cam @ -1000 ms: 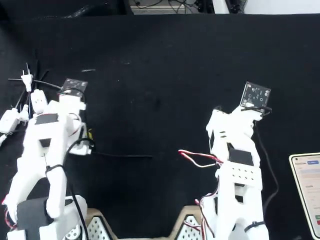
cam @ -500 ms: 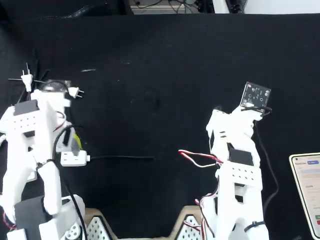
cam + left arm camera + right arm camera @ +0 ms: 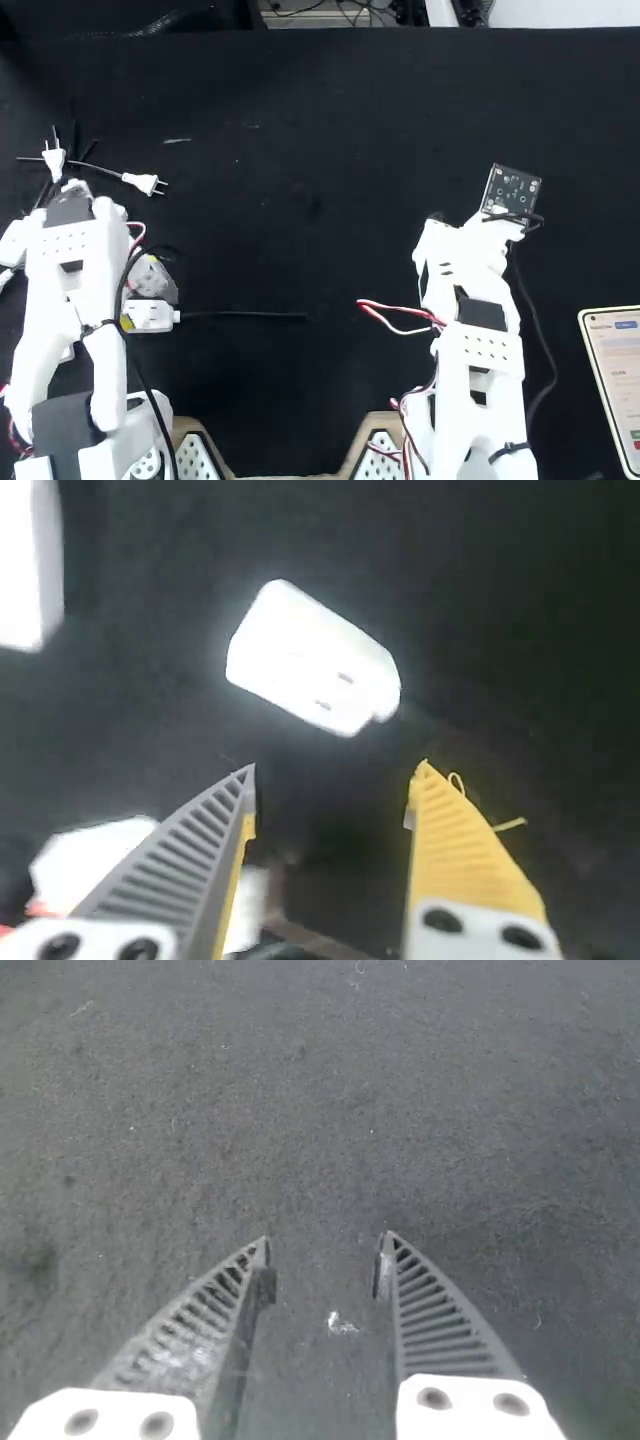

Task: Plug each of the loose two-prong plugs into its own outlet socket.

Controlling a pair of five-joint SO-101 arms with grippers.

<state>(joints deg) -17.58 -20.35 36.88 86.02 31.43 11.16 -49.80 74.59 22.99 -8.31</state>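
Two loose two-prong plugs lie at the far left of the black cloth, one white plug [image 3: 52,160] and a second plug [image 3: 150,184] on a thin cord. A white outlet socket [image 3: 152,315] lies near the left arm [image 3: 70,260], its black cable [image 3: 245,315] trailing right. In the left wrist view this socket [image 3: 312,670] shows two slots, just beyond my left gripper [image 3: 335,785], which is open and empty. My right gripper [image 3: 322,1260] hovers open over bare cloth, holding nothing. The right arm [image 3: 470,290] stands at the near right.
More white blocks [image 3: 25,570] sit near the left arm, [image 3: 90,860], too blurred to identify. A phone [image 3: 612,380] lies at the right edge. Red and white wires [image 3: 390,316] loop beside the right arm. The cloth's middle is bare.
The left arm has swung back from over the plugs toward the near left, uncovering the corded plug and bringing its gripper above the white socket. The right arm has not moved.
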